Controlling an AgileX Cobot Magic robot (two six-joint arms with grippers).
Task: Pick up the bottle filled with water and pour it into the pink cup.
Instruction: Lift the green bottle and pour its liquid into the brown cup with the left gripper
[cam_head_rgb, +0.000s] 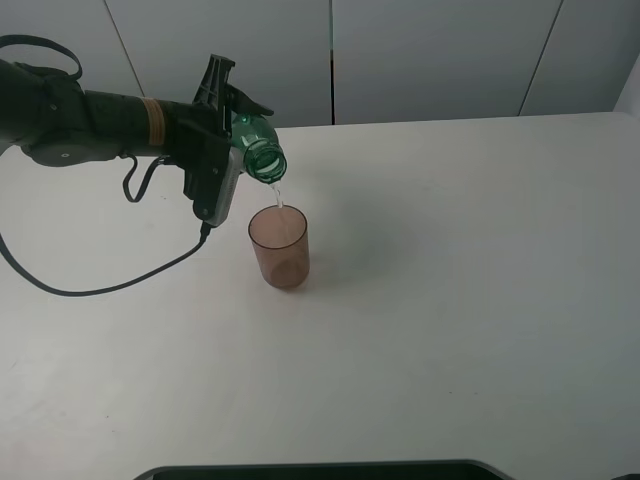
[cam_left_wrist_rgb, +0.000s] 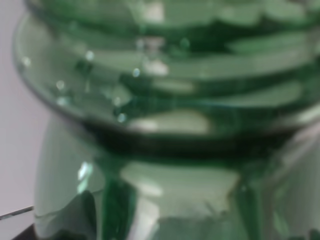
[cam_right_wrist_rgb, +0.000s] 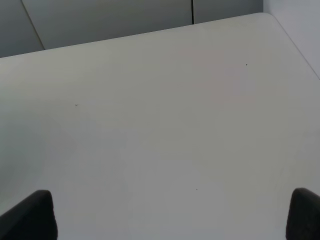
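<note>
Now the left tool (cam_head_rgb: 230, 115) clamps the tilted bottle (cam_head_rgb: 258, 148), its mouth below the tool streaming water (cam_head_rgb: 279, 197) into the pink cup (cam_head_rgb: 280, 248); the right tool (cam_right_wrist_rgb: 170, 217) gapes wide.

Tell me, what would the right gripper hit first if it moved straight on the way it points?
Probably the table. The right gripper, jaws open, seems to aim down at its top, and nothing else shows in its path, though depth is hard to judge.

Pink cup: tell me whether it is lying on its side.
No, the pink cup stands upright on the table, directly under the mouth of the tilted bottle.
</note>
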